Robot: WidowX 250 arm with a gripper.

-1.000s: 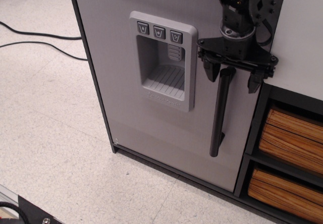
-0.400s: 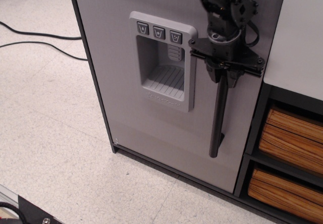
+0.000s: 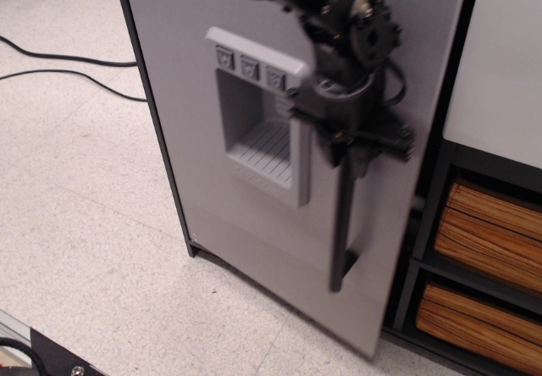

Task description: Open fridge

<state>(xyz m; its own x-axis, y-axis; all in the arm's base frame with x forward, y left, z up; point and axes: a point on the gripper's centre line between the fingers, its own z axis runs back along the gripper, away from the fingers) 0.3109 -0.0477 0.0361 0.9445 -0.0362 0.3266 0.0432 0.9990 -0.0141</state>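
Observation:
The fridge [image 3: 178,105] is a black cabinet with a grey door that carries a moulded three-button dispenser recess [image 3: 254,113] and a long black vertical bar handle [image 3: 343,232]. The door stands partly swung out on its left hinge, with a dark gap [image 3: 432,164] along its right edge. My gripper [image 3: 354,149] is shut on the upper part of the handle, and the arm comes down from the top of the view. The arm is motion-blurred.
A white-topped shelf unit [image 3: 500,71] with wooden-slat bins [image 3: 495,228] stands right of the fridge. Black cables [image 3: 59,63] lie on the speckled floor at the left. A black part [image 3: 42,355] sits at the bottom left corner.
My gripper went from open astride the handle to shut on it, then moved left and outward. The door swung out from closed to partly open.

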